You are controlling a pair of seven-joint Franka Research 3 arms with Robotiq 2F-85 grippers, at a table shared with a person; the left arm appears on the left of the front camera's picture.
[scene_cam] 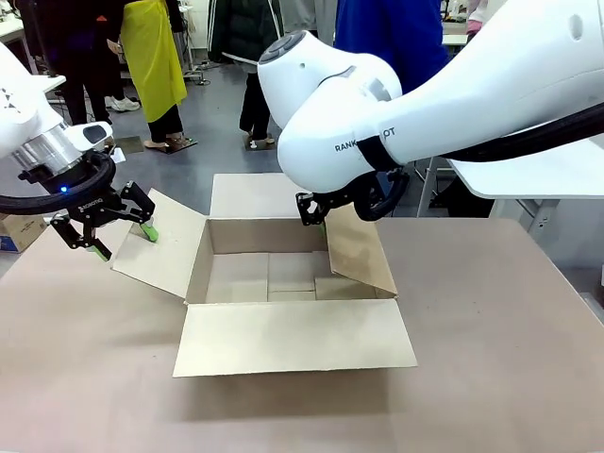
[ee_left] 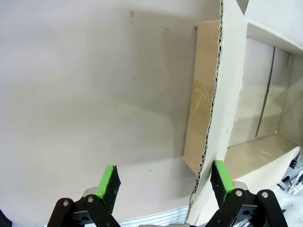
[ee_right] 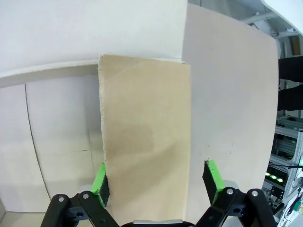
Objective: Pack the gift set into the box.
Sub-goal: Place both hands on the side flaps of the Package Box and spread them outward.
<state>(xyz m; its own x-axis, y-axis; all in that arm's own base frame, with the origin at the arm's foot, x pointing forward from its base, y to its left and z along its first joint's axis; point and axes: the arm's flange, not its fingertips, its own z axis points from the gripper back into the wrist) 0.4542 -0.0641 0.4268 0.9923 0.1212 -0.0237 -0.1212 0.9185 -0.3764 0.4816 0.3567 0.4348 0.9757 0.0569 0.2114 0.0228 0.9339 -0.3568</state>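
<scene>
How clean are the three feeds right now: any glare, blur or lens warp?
Front view: sharp and evenly lit, cardboard carton interior mildly shaded. Left wrist view: tabletop washed pale, wide lens bows the left flap. Right wrist view: right flap near the right tool looks slightly soft, pale wash overall.

The left arm [scene_cam: 24,113] enters at the upper left of the front view. Its wrist is bent so the left pincer [scene_cam: 123,241] points down and toward the frame's middle, jaws spread wide. The right arm [scene_cam: 453,85] sweeps in from the upper right to the centre. The right pincer [scene_cam: 316,209] hangs beneath its bulky wrist, largely hidden. In the right wrist view its green pads [ee_right: 211,176] stand wide apart.
</scene>
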